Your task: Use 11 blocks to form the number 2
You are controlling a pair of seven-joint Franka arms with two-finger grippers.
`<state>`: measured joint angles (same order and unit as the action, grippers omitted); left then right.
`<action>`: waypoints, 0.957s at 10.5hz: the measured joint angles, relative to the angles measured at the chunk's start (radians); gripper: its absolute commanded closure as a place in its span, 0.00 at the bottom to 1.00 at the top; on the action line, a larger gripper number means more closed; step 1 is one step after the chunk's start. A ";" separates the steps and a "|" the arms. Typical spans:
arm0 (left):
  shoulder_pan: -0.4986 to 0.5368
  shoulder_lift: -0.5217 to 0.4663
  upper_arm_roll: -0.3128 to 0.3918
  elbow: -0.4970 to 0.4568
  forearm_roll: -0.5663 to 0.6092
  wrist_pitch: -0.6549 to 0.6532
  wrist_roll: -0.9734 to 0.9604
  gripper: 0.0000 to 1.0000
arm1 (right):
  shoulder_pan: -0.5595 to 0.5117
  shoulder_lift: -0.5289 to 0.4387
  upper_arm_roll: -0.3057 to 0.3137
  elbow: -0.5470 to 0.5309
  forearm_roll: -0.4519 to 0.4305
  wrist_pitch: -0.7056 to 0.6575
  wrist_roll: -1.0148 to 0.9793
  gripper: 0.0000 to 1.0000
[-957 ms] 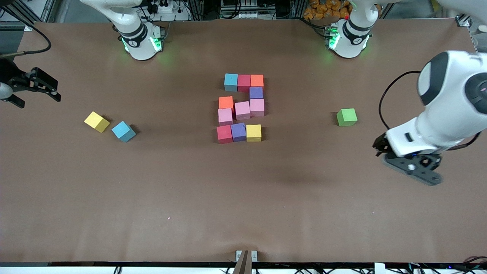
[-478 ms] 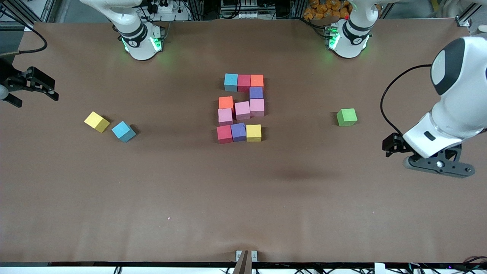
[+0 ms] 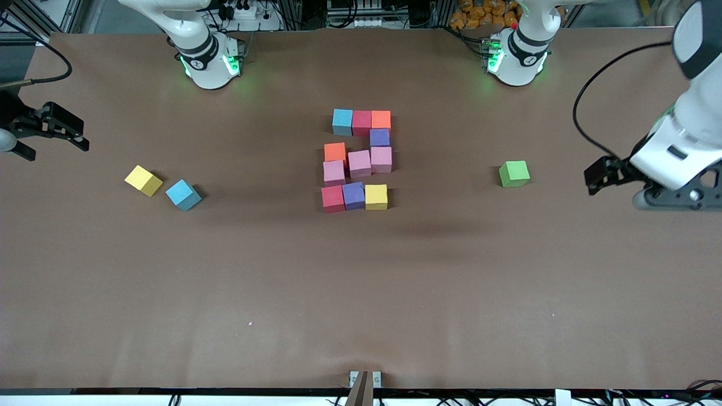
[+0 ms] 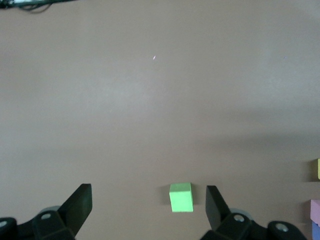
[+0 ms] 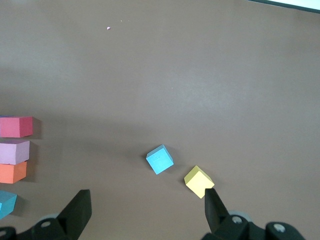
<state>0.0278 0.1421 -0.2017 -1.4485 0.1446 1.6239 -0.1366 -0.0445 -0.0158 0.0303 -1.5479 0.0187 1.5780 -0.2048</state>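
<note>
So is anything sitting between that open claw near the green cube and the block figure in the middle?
Only the green cube lies on the table between the open left gripper and the blocks. The right gripper waits open at the other end.

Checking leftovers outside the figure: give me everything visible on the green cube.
The green cube is a small bright-green block, matte and foam-like, with slightly rounded edges. It sits flat on the brown table, turned slightly off square, alone toward the left arm's end, well apart from the cluster of coloured blocks. Nothing touches it. In the left wrist view it shows between the open fingers of the left gripper, which is up in the air, not gripping it.
</note>
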 measured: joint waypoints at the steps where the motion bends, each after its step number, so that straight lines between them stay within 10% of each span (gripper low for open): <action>1: -0.006 -0.036 0.024 -0.045 -0.004 -0.001 -0.001 0.00 | 0.000 0.000 0.000 0.000 0.000 0.000 0.000 0.00; 10: 0.031 -0.076 0.052 -0.094 -0.081 0.000 -0.002 0.00 | 0.000 0.007 -0.001 0.001 0.000 0.004 0.000 0.00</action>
<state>0.0587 0.0665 -0.1497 -1.5424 0.0632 1.6242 -0.1383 -0.0445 -0.0086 0.0298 -1.5467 0.0187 1.5817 -0.2047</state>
